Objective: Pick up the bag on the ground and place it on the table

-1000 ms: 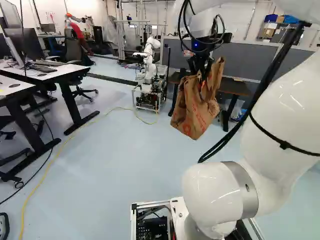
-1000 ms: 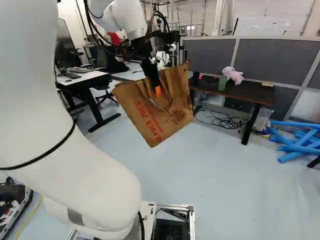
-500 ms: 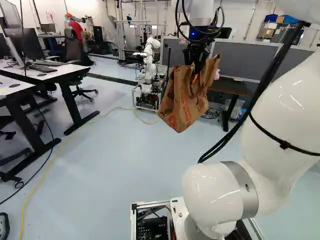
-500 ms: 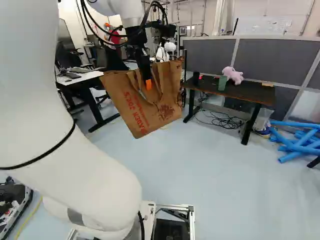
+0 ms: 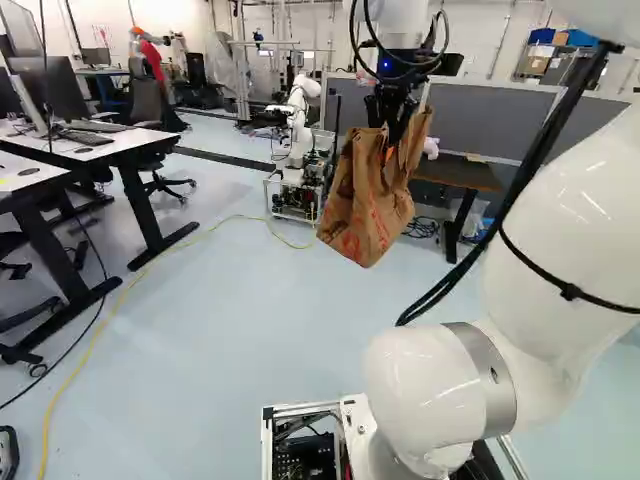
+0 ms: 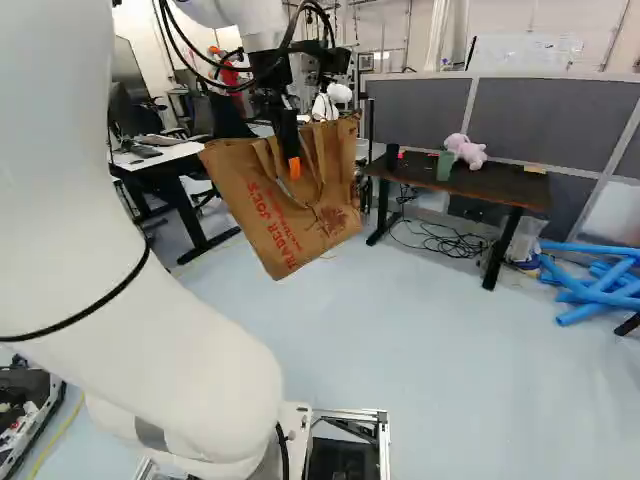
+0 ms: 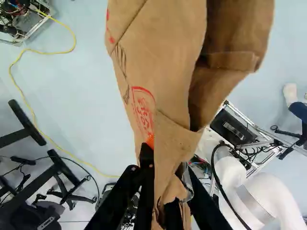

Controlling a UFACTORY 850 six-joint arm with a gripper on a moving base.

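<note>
Dangling bag (image 6: 285, 225), green cup (image 6: 445, 167) (right base view only)

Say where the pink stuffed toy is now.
Right of the middle in the right base view, the pink stuffed toy sits on the dark table, right of the green cup and in front of the grey partition.

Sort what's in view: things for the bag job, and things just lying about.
For the job:
- brown paper shopping bag, hanging above the floor
- end effector, gripping it
- dark table, probably the destination

Just lying about:
- pink plush toy and green cup, both on that table
- blue tubes
- yellow cable
</note>
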